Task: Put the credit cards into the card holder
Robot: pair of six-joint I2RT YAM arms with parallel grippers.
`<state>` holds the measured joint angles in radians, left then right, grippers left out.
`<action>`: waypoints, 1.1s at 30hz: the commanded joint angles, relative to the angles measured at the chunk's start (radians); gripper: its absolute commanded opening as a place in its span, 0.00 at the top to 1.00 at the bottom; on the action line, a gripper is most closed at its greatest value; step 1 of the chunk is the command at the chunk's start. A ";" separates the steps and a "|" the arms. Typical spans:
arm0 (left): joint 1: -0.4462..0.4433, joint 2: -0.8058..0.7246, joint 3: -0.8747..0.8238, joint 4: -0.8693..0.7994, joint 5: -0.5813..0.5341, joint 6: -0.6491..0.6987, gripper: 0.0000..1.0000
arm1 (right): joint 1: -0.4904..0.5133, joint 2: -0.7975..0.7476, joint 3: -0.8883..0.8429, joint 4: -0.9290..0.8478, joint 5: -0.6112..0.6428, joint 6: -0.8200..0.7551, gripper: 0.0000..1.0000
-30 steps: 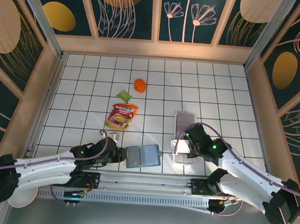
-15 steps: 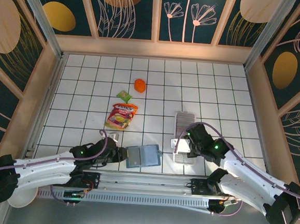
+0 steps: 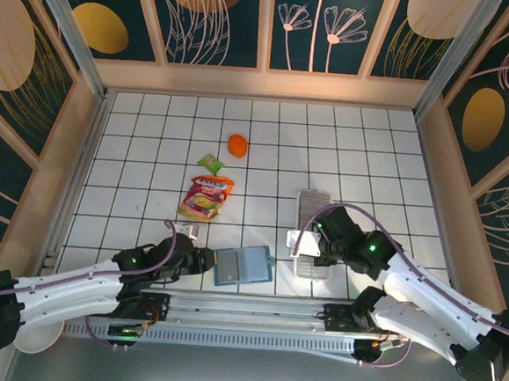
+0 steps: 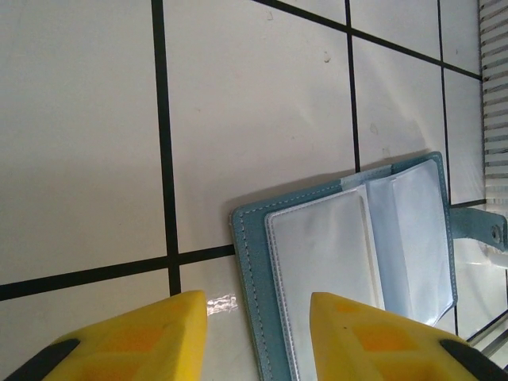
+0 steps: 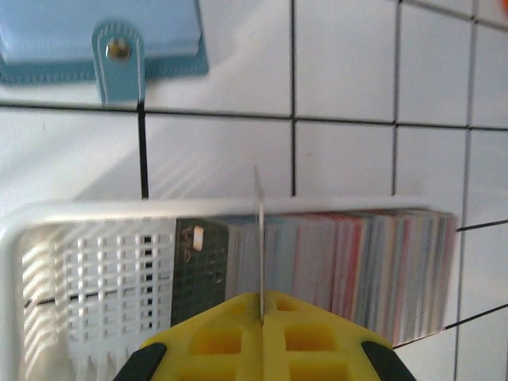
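1. The card holder (image 4: 357, 238) lies spread flat on the table, and its near edge reaches in between the left gripper's (image 4: 258, 333) fingers.
2. Its clasp tab (image 5: 119, 67) lies just beyond the tray (image 5: 95, 214), ahead of the right gripper (image 5: 260, 305) and to the left in the wrist view.
3. In the tray, the credit cards (image 5: 349, 254) stand packed to that gripper's right, with bare tray floor to its left.
4. A single card (image 5: 259, 238) stands on edge, pinched between its fingers at the row's left end.
5. The snack pouch (image 3: 205, 197) lies well apart from the left gripper, farther up the table.

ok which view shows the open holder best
Left wrist: the holder lies open close up, clear pockets plain. Right wrist catches its clasp tab and one edge; top external has it small.
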<state>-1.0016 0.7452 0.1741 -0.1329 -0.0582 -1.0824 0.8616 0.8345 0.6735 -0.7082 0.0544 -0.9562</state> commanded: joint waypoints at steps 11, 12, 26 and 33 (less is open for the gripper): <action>-0.005 -0.048 0.011 0.017 0.038 -0.040 0.64 | 0.182 0.066 0.269 0.212 0.134 1.004 1.00; -0.005 -0.045 0.007 0.028 0.050 -0.043 0.65 | 0.182 0.083 0.269 0.225 0.119 1.096 1.00; -0.003 0.028 -0.014 0.119 0.106 -0.075 0.86 | 0.294 0.230 -0.118 0.696 -0.019 2.011 1.00; -0.005 0.068 -0.031 0.164 0.119 -0.082 0.90 | 0.343 0.360 -0.170 0.816 -0.026 2.080 1.00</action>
<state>-1.0016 0.8024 0.1604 -0.0135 0.0452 -1.1473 1.1854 1.1538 0.5140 0.0132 0.0059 1.0451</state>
